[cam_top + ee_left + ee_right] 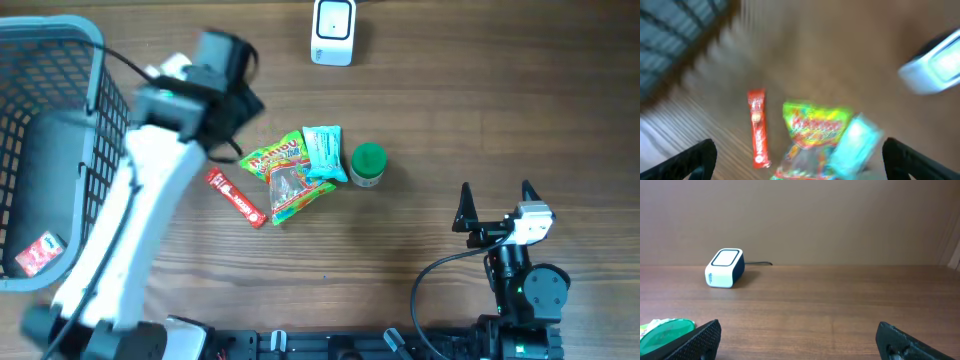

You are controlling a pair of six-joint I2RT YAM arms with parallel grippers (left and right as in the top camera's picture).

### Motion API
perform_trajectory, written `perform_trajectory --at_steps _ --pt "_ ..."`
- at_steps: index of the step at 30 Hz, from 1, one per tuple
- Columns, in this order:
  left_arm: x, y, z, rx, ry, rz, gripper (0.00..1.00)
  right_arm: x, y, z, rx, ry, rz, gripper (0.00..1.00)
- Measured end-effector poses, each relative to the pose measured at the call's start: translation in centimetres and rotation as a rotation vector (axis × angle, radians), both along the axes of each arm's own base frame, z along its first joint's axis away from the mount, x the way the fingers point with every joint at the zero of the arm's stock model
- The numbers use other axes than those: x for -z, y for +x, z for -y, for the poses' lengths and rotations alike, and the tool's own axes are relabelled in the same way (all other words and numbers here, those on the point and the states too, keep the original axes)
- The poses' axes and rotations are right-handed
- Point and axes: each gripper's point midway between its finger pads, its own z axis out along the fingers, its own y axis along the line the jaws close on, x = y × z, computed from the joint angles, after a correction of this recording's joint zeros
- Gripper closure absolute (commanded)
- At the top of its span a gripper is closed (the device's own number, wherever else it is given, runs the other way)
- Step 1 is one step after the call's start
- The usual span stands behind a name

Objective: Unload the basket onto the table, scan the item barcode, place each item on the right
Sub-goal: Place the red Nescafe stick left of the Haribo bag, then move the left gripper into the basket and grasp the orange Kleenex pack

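2 grippers, left (799,147) and right (496,192), spread wide, both empty. Beneath the left: 1 red bar (235,197), 1 gummy bag (283,170), 1 teal packet (324,152), 1 green-capped jar (368,165). Farther off: 1 scanner (333,32), 1 basket (55,28). Wooden table (450,110), tan wall (840,220).

White barcode scanner (332,32) sits far back; nearer, from left to right, lie a red snack bar (235,197), gummy bag (280,165), teal packet (324,152) and green-lidded jar (368,164).
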Motion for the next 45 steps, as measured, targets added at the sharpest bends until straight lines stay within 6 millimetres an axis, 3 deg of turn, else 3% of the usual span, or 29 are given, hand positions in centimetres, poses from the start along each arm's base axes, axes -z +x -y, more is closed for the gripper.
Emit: perform_trajectory --at_steps 2,4,5,7,10,13,14,18,19,22,24,29,34,41,45 --pt "-5.8 0.1 -1.6 -0.045 0.02 0.129 0.0 0.0 0.0 0.0 0.0 0.0 0.0 0.0" --pt "-10.8 -1.0 -4.8 -0.132 0.052 0.24 0.0 0.0 0.0 0.0 0.0 0.0 0.0 0.0" --pt "-12.5 -1.4 -6.6 -0.186 0.063 0.28 0.0 0.0 0.0 0.0 0.0 0.0 0.0 0.0" --pt "-14.1 -2.6 -10.6 -0.318 0.079 0.315 0.0 0.0 0.0 0.0 0.0 0.0 0.0 0.0" --pt "-13.7 -4.3 -16.0 -0.499 0.076 0.289 0.0 0.0 0.0 0.0 0.0 0.0 0.0 0.0" --pt "-12.5 -7.5 -20.9 -0.688 0.057 0.227 0.0 0.0 0.0 0.0 0.0 0.0 0.0 0.0" --pt "-11.8 -9.3 -22.3 -0.766 0.045 0.186 0.0 0.0 0.0 0.0 0.0 0.0 0.0 0.0" --pt "-10.2 -14.1 -26.4 -1.015 0.016 0.126 0.0 0.0 0.0 0.0 0.0 0.0 0.0 0.0" --pt "-8.7 -15.6 -27.7 -1.096 0.005 0.086 0.0 0.0 0.0 0.0 0.0 0.0 0.0 0.0" --pt "-5.1 -16.7 -29.5 -1.19 -0.013 0.025 0.0 0.0 0.0 0.0 0.0 0.0 0.0 0.0" --pt "-0.9 -17.3 -30.8 -1.246 -0.031 -0.041 0.0 0.0 0.0 0.0 0.0 0.0 0.0 0.0" --pt "6.4 -16.5 -31.2 -1.407 -0.129 -0.026 0.0 0.0 0.0 0.0 0.0 0.0 0.0 0.0" --pt "9.3 -14.6 -32.5 -1.468 -0.178 0.072 0.0 0.0 0.0 0.0 0.0 0.0 0.0 0.0" --pt "14.4 -12.9 -34.3 -1.499 -0.178 0.004 0.0 0.0 0.0 0.0 0.0 0.0 0.0 0.0" --pt "17.6 -13.1 -34.4 -1.51 -0.171 -0.091 0.0 0.0 0.0 0.0 0.0 0.0 0.0 0.0"
